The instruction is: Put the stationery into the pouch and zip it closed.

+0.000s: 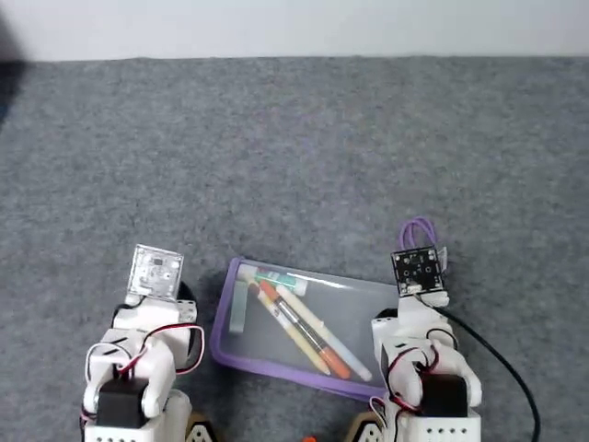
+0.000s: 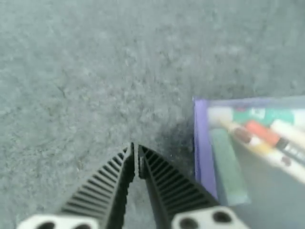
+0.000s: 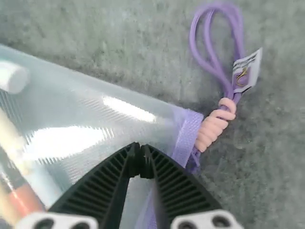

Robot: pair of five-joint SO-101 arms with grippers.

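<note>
L claw (image 2: 136, 155) closed, R claw (image 3: 141, 155) closed

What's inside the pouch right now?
Through the clear pouch I see an orange marker, a white pen and a pale green stick. Anything beneath them is hidden.

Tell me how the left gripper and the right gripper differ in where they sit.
The left gripper hangs over bare carpet beside the pouch; the right gripper is over the pouch's clear face. The left gripper is by the end holding the green stick; the right gripper is by the end with the purple cord loop. Both are shut.
</note>
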